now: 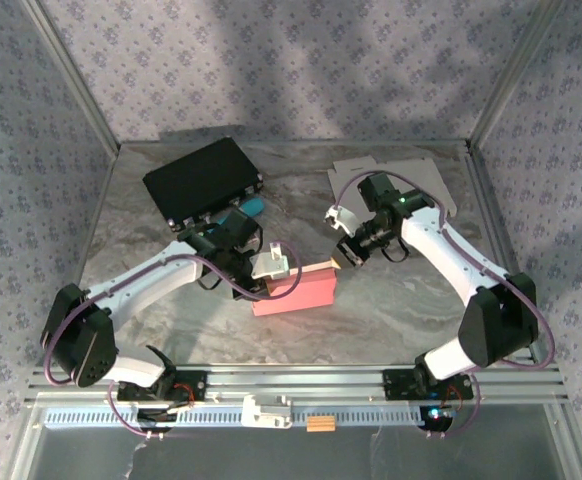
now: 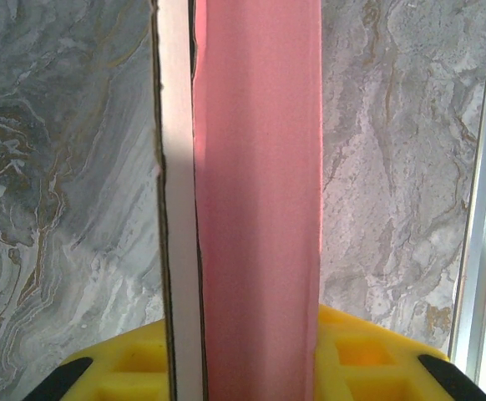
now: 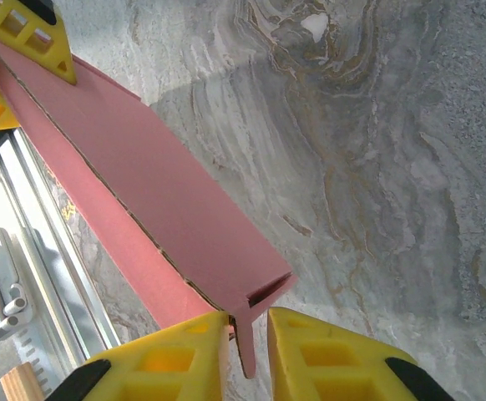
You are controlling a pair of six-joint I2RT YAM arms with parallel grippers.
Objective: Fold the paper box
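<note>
The pink paper box lies as a long, partly folded tube on the marble table, near the middle front. My left gripper is shut on its left end. In the left wrist view the box runs straight up from between the yellow fingers, with a pale inner edge on its left. My right gripper is at the box's right end. A small pink end flap hangs between its yellow fingers. The flap touches the left finger, and a gap remains on the right, so the jaws stand narrowly open.
A black case lies at the back left with a teal object beside it. Flat cardboard sheets lie at the back right. An aluminium rail runs along the near edge. Frame posts and patterned walls bound the table.
</note>
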